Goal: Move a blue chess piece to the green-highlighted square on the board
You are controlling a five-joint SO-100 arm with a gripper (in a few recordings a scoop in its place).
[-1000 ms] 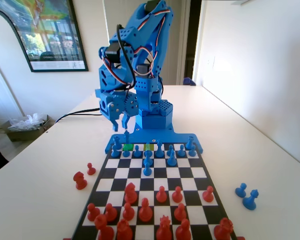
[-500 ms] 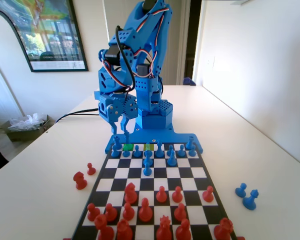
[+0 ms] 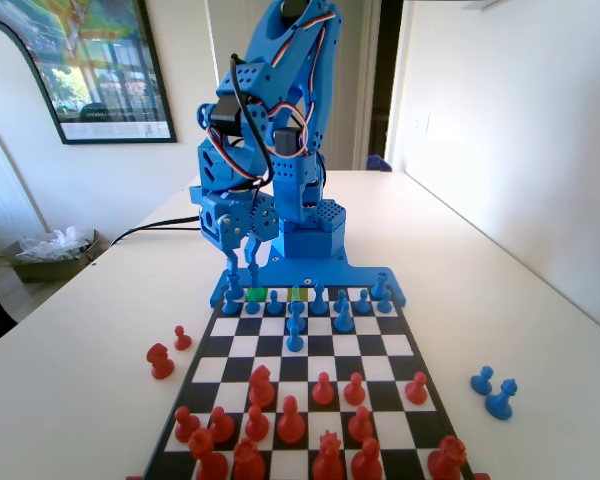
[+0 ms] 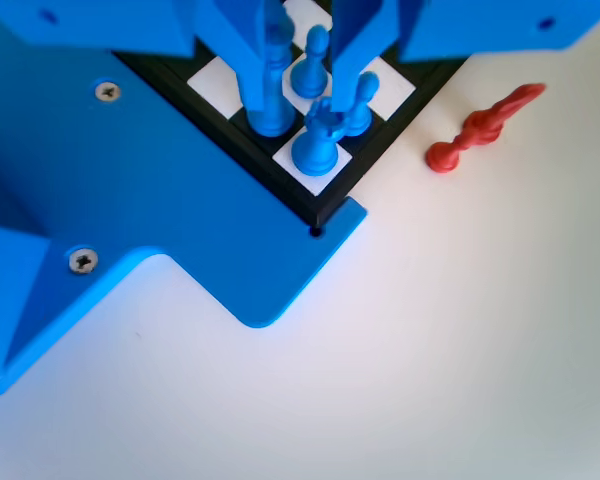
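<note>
Jaws [image 3: 247,252] apart above board [image 3: 385,345] corner; white table [image 3: 70,400]; framed poster [image 3: 90,65] on wall.

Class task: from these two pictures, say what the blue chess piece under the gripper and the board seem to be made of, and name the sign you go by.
The blue chess piece: probably moulded or printed plastic, one solid blue with a soft sheen. The board: smooth, slightly glossy black and white squares, likely plastic or a printed sheet, in a black rim; the pictures leave it open.

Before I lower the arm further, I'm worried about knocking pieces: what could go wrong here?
1. The end effector straddles crowded corner pieces; its fingers could topple the corner rook or a pawn.
2. The blue chess piece sits against one finger, so closing might tip it.
</note>
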